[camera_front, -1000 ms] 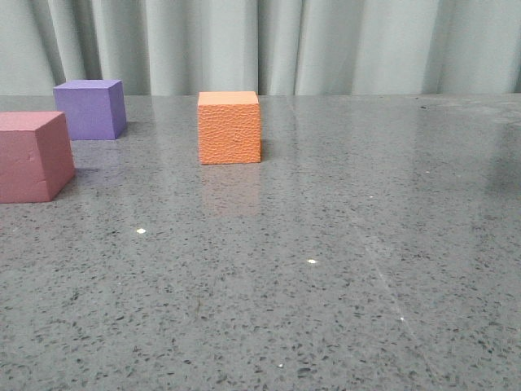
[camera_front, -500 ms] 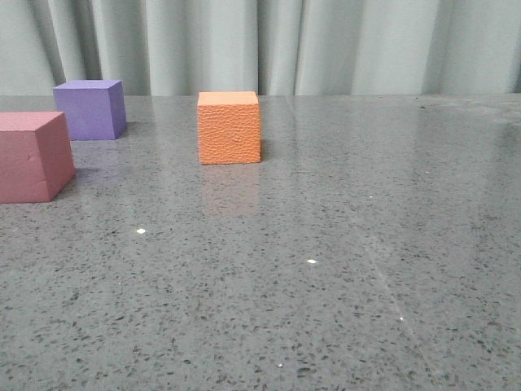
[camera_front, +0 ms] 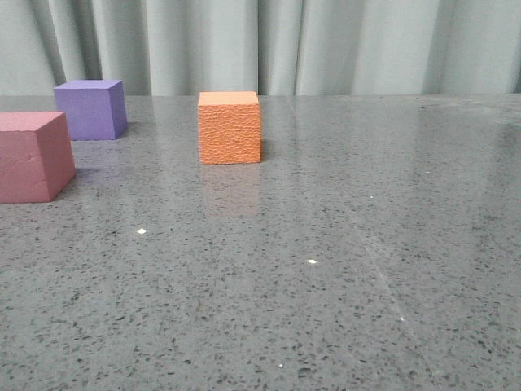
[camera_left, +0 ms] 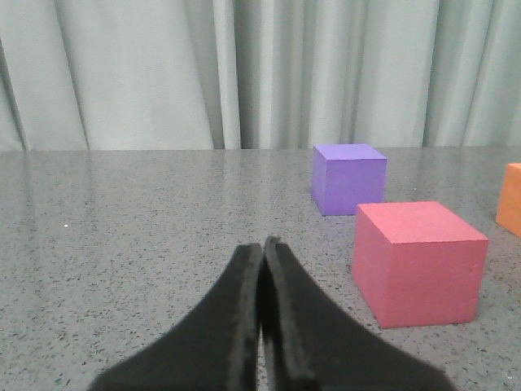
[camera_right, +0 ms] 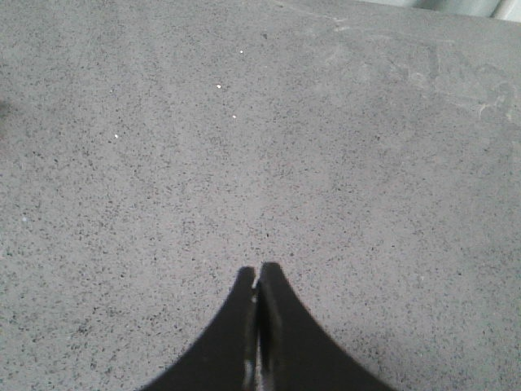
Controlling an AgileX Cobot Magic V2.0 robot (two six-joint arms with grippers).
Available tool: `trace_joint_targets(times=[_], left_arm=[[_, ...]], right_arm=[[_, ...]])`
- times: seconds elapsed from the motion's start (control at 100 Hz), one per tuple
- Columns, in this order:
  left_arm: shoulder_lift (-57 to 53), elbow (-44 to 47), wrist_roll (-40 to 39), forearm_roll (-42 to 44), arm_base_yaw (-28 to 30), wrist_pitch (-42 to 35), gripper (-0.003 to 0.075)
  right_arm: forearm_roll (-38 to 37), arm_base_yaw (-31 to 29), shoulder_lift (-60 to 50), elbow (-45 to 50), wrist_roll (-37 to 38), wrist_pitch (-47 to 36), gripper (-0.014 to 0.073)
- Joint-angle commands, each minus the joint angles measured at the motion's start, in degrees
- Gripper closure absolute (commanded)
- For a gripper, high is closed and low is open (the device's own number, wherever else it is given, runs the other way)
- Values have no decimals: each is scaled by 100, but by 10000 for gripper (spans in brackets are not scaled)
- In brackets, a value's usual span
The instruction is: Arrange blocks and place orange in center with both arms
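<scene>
In the front view the orange cube (camera_front: pixel 229 128) with a pebbled face stands mid-table. The purple cube (camera_front: pixel 90 109) is at the back left and the pinkish-red cube (camera_front: pixel 31 156) is at the left edge, nearer the camera. Neither gripper shows in the front view. In the left wrist view my left gripper (camera_left: pixel 262 245) is shut and empty, low over the table, with the pinkish-red cube (camera_left: pixel 419 261), the purple cube (camera_left: pixel 348 177) and an edge of the orange cube (camera_left: pixel 512 199) beyond it. My right gripper (camera_right: pixel 258 270) is shut and empty over bare table.
The grey speckled table (camera_front: pixel 342 244) spreads wide to the right of the orange cube. A pale curtain (camera_front: pixel 326 45) hangs behind the table's far edge.
A faint dark shadow at the right edge of the front view has gone. The three cubes have not moved.
</scene>
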Motion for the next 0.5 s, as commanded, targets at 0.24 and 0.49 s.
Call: trace_joint_targets(times=[0.24,0.49], left_arm=[[-186,323,-20,-39,-31,-439,739],[-186,323,-20,-39,-31,-439,739]], right_arm=[[-180,-578,-1146,1465,-153,-2386,661],[2256,-1810,-2640,2773,-2323,-3710,661]])
